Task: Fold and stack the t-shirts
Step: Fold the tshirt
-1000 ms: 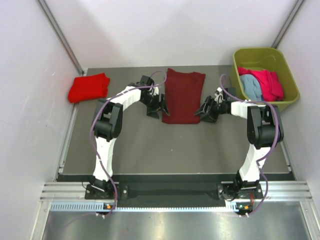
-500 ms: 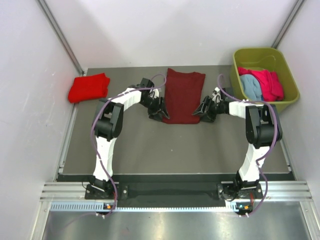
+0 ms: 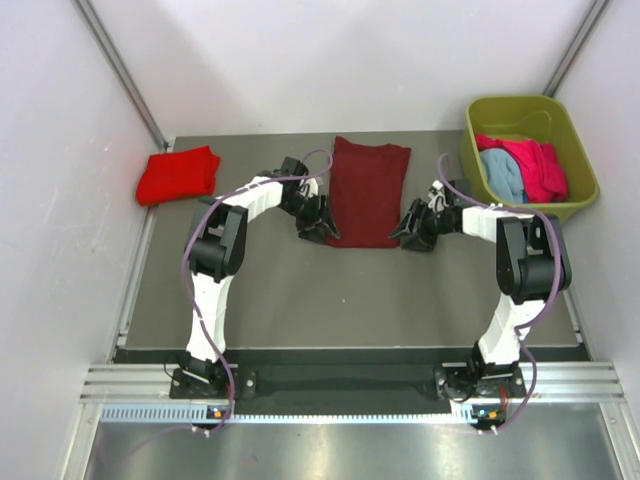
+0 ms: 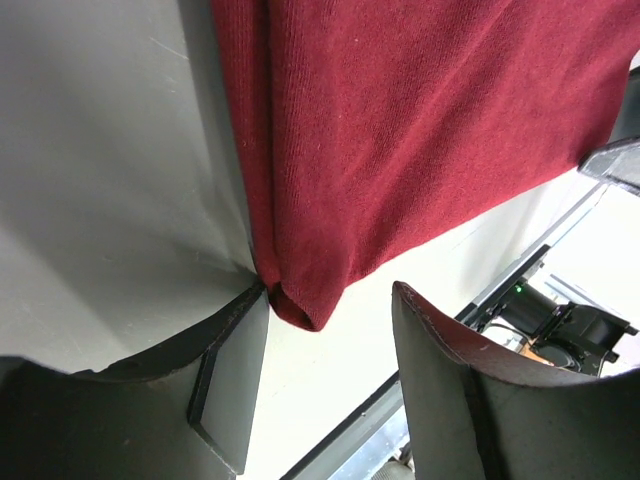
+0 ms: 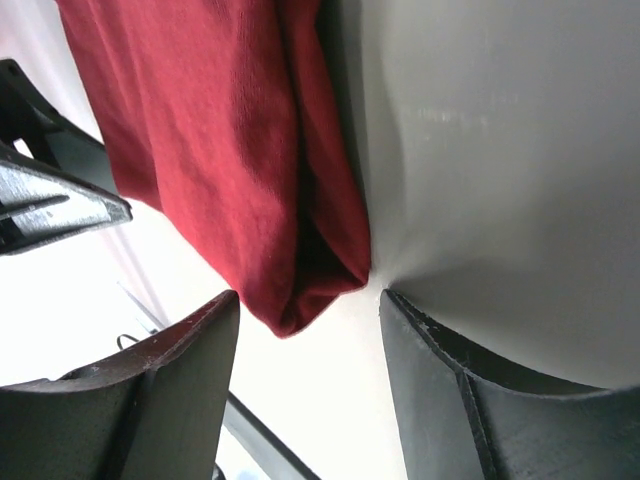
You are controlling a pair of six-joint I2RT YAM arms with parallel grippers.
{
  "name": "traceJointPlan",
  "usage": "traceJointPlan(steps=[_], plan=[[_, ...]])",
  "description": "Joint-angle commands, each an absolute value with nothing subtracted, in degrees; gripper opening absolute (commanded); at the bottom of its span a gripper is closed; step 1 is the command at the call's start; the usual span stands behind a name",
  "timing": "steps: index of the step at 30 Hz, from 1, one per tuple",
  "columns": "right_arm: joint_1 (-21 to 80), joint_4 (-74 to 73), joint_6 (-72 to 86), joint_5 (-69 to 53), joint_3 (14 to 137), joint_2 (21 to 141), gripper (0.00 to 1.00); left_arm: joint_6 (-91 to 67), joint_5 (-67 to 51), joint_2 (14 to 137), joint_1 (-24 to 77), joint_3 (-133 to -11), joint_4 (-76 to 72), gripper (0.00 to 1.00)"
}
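Grey table point(image 3: 300, 290), maroon t-shirt point(image 3: 365, 195) laid flat.
We find left gripper point(image 3: 318, 228) and right gripper point(image 3: 412, 232) half open astride its near corners — unclamped, seemingly.

The maroon t-shirt point(image 5: 215, 150) has its folded corner between the 2 parted fingers point(image 5: 480, 400).

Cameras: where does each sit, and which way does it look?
Top external: above and behind the robot, looking down at the table, left arm, right arm and maroon t-shirt.
Left wrist: on the left arm, facing the shirt's near-left corner inside the open left gripper.
Right wrist: mirrors it at the near-right corner, right gripper open.
Shared: the maroon t-shirt.
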State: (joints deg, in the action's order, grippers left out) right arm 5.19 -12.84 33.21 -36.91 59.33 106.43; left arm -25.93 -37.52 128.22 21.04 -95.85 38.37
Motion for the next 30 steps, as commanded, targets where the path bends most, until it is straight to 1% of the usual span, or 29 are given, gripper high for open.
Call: traceJointPlan(steps=[1,7,14,16,19,20,22,23,24,25,26,27,28,30], plan=[[5.0,-14.2,31.7,-33.9,56.9,105.1,0.6,-25.7,-34.9,131.0,21.2,-94.2,37.5,0.58],[6.3,-11.4,32.8,-33.5,57.1,108.0,0.59,-25.6,-34.6,132.1,21.2,-94.8,37.3,0.58],[7.6,-10.1,34.2,-32.8,60.2,111.1,0.58,-25.6,-34.4,132.3,21.2,-94.4,37.3,0.56],[8.1,-9.7,34.4,-33.1,60.4,111.6,0.56,-25.7,-34.4,132.4,21.2,-94.4,37.3,0.54],[8.7,-8.5,34.8,-33.8,60.3,112.1,0.45,-25.6,-34.2,132.5,21.2,-94.6,37.2,0.51],[8.8,-8.3,35.0,-33.8,60.4,112.2,0.32,-25.5,-34.1,132.5,21.2,-94.5,37.2,0.49],[9.0,-8.3,35.0,-33.8,60.4,112.1,0.2,-25.4,-34.1,132.5,21.2,-94.5,37.1,0.46],[8.9,-8.6,34.7,-33.8,60.4,112.0,0.11,-25.3,-34.2,132.5,21.2,-94.4,37.1,0.43],[8.9,-8.6,34.7,-33.7,60.3,111.7,0.08,-25.2,-34.4,132.4,21.2,-94.3,36.9,0.41],[8.9,-8.7,34.5,-33.5,60.3,111.5,0.04,-25.1,-34.5,132.3,21.2,-94.2,36.8,0.36],[8.9,-9.0,34.3,-33.3,60.0,111.3,0.0,-25.0,-35.0,132.1,21.2,-94.0,36.7,0.24],[9.0,-9.2,34.2,-33.1,60.0,110.9,0.0,-24.6,-35.2,131.9,21.2,-94.0,36.8,0.18],[8.7,-9.5,34.0,-33.0,59.9,110.1,0.0,-24.3,-35.0,131.2,21.2,-93.9,37.1,0.02],[8.4,-10.7,33.7,-32.3,59.7,107.9,0.0,-23.8,-34.7,130.3,21.2,-93.6,37.4,0.0]])
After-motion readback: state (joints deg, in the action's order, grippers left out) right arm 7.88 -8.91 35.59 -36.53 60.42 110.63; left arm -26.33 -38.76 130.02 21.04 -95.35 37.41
